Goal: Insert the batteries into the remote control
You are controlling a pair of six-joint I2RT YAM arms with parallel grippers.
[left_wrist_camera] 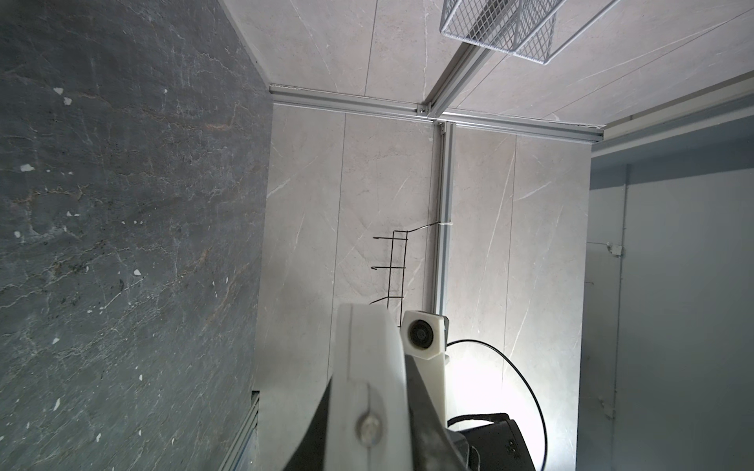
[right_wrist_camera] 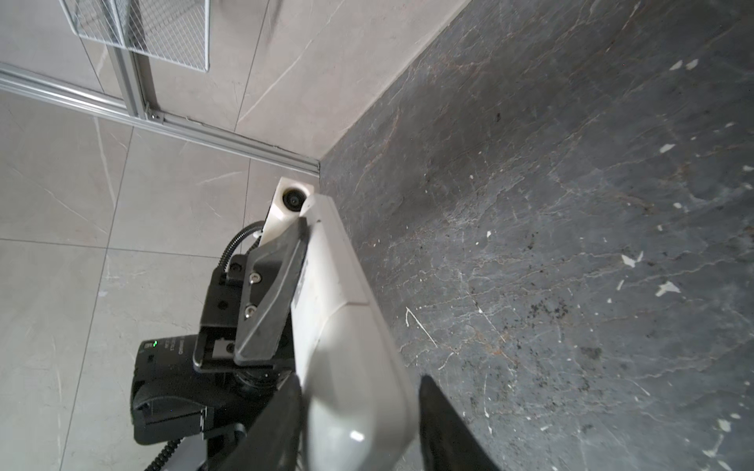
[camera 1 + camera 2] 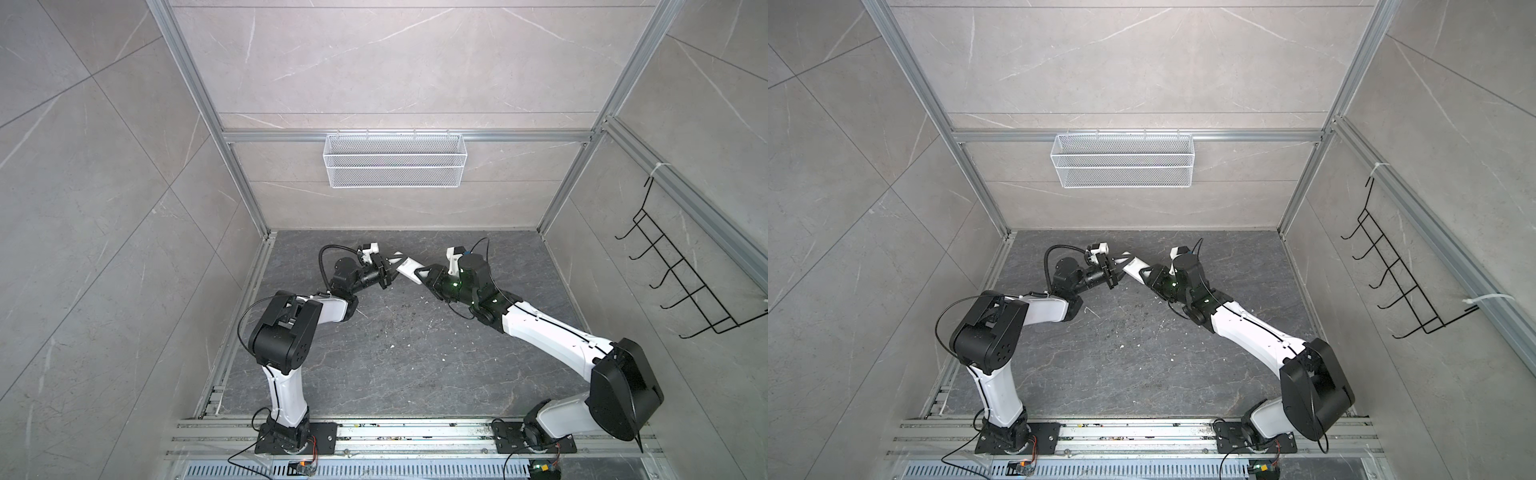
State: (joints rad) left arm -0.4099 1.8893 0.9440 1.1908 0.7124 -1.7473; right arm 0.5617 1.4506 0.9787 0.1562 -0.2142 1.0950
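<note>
The white remote control (image 3: 409, 268) (image 3: 1133, 266) hangs above the dark floor between both arms, at the back middle in both top views. My left gripper (image 3: 394, 262) (image 3: 1119, 262) is shut on its far end; in the left wrist view the remote control (image 1: 367, 346) fills the space between the dark fingers (image 1: 424, 407). My right gripper (image 3: 422, 276) (image 3: 1144, 274) is part open around the near end. In the right wrist view the remote control (image 2: 338, 306) sits between the jaws of the right gripper (image 2: 359, 379), both fingers at its sides. The batteries are out of view.
A white wire basket (image 3: 395, 160) hangs on the back wall. A black hook rack (image 3: 685, 270) is mounted on the right wall. Small white specks (image 3: 444, 356) lie scattered on the dark stone floor (image 3: 395, 374). Aluminium rails (image 3: 415, 434) run along the front.
</note>
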